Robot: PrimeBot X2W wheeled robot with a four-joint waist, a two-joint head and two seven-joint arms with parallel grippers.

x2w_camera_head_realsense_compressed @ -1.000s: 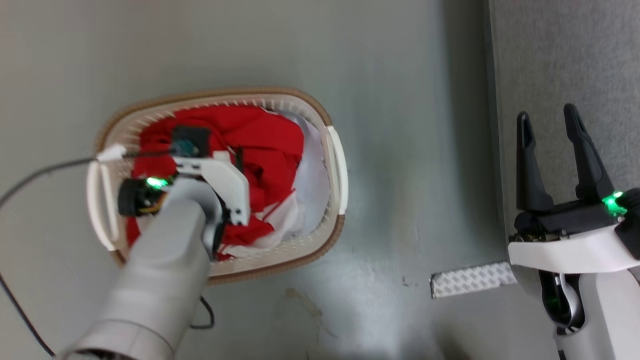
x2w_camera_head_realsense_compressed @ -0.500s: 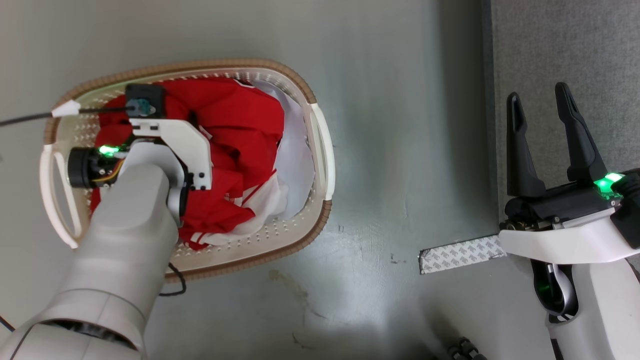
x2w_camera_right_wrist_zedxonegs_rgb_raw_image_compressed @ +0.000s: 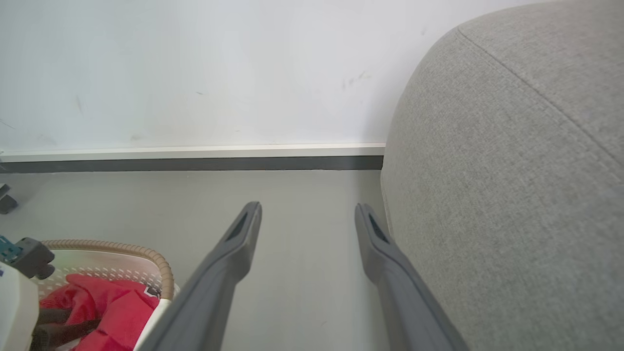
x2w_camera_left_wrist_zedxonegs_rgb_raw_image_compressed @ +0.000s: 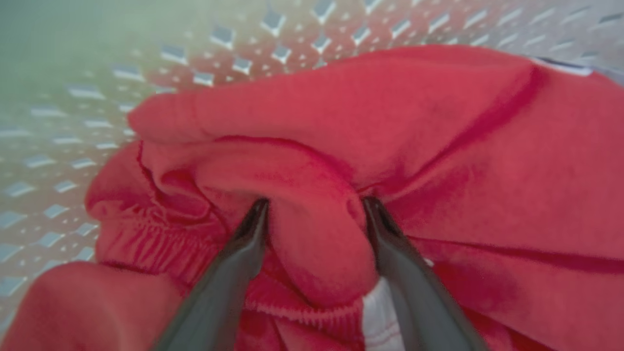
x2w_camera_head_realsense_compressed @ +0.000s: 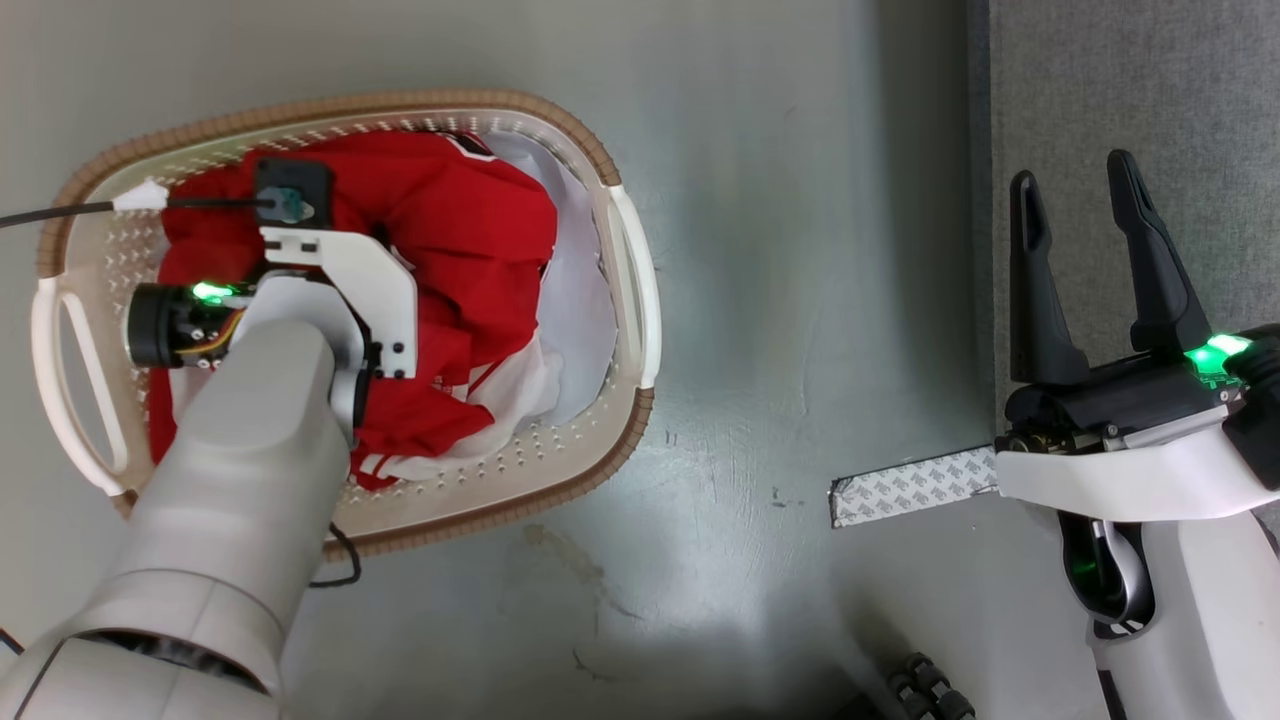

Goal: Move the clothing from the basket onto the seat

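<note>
your one basket (x2w_camera_head_realsense_compressed: 520, 462) sits on the floor (x2w_camera_head_realsense_compressed: 800, 250), its long axis running left to right across the head view, with two white handles (x2w_camera_head_realsense_compressed: 641, 290), one at each end. the clothing (x2w_camera_head_realsense_compressed: 470, 230) is all inside it, one red heap with white and pale grey cloth under it at the right; you can't count the pieces. the left wrist view gives what the head view hides behind the left arm (x2w_camera_head_realsense_compressed: 250, 460): the left jaws stand wide, straddling a raised red fold. the right jaws are wide and empty, beside the one grey sofa (x2w_camera_head_realsense_compressed: 1130, 80), whose rounded side shows in the right wrist view.
</note>
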